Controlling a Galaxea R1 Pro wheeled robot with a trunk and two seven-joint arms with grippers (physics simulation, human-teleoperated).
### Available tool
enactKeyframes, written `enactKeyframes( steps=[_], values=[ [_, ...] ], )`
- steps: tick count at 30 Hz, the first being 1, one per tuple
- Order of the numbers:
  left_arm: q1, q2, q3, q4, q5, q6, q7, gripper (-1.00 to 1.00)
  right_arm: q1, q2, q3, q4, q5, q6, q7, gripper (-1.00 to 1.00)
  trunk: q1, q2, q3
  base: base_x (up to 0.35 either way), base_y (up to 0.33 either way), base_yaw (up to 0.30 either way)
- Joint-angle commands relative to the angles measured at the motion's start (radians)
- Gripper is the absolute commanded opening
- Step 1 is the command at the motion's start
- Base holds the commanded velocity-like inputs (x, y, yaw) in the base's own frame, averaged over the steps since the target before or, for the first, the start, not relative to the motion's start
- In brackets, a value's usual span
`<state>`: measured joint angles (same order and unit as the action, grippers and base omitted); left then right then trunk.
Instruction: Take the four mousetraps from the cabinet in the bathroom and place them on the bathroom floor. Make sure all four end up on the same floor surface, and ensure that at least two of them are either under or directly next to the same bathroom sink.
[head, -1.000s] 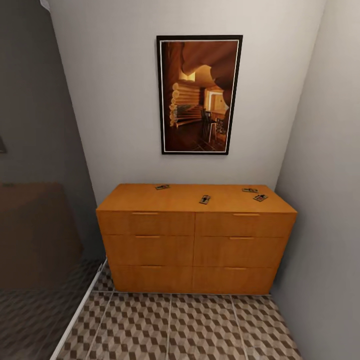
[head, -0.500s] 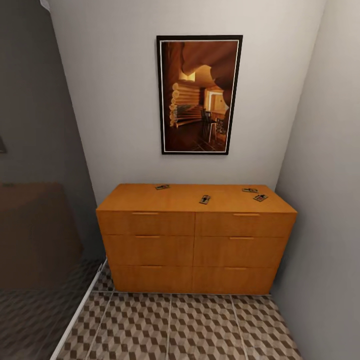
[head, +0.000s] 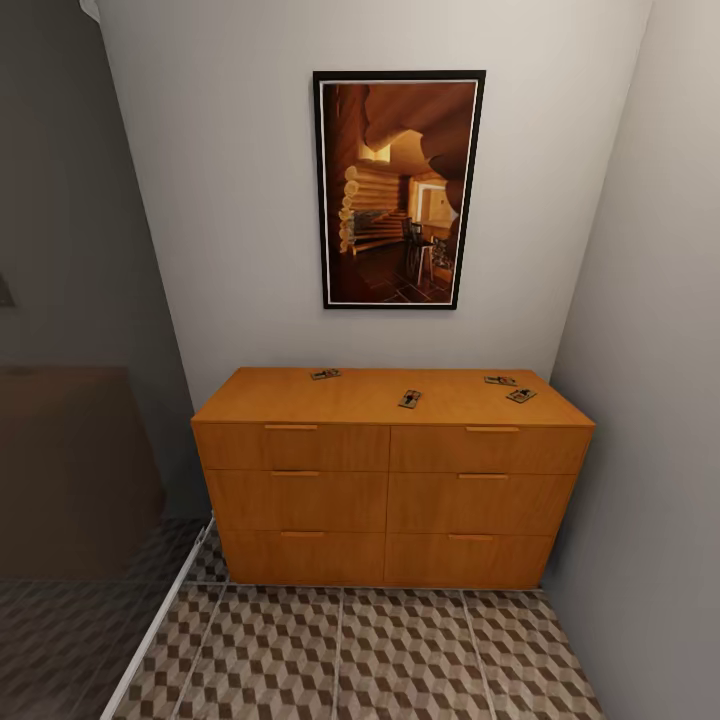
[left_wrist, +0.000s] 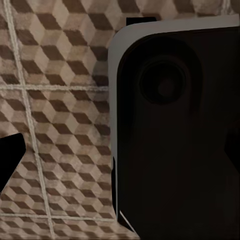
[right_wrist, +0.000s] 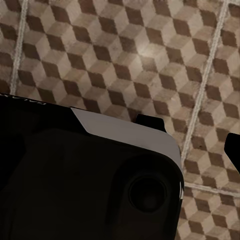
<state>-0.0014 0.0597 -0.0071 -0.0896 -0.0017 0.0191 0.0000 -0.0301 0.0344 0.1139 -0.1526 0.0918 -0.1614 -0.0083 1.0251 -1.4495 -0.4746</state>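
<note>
Large square tiles of the bathroom floor, brown, beige and white cube pattern, run up to the foot of the cabinet; the same tiles lie beyond both wrist cameras.

Wide low orange-brown wooden cabinet against the pale wall, six drawer fronts with flat bar handles, all shut.

Tall black-framed picture of a log interior hangs above it.

Four small flat dark greyish mousetraps with dark wire lie on the cabinet top: one back left, one near centre, two close together back right.

Grippers: dark robot body blocks both wrist views; jaw state cannot be told, nor the traps' place relative to the jaws.
</note>
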Motion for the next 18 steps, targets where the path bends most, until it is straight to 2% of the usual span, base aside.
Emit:
enactKeyframes(
  steps=[1,6,18],
  values=[
    [0.0,0.0,-0.001,0.005,0.0,0.002,0.0,1.0,-0.001,0.0,0.0,0.001,0.01,-0.002,-0.001,1.0,0.0,-0.001,-0.001,0.0,0.0,0.0],
    [0.0,0.0,-0.001,0.045,0.0,0.001,0.0,1.0,-0.001,-0.005,0.0,0.003,0.01,-0.002,-0.001,1.0,0.0,-0.001,-0.001,0.0,0.0,0.0],
    [0.0,0.0,-0.001,0.053,-0.001,0.001,0.0,1.0,-0.001,-0.003,0.001,0.002,0.01,-0.001,-0.001,1.0,0.0,-0.001,-0.001,0.0,0.0,0.0]
  ],
)
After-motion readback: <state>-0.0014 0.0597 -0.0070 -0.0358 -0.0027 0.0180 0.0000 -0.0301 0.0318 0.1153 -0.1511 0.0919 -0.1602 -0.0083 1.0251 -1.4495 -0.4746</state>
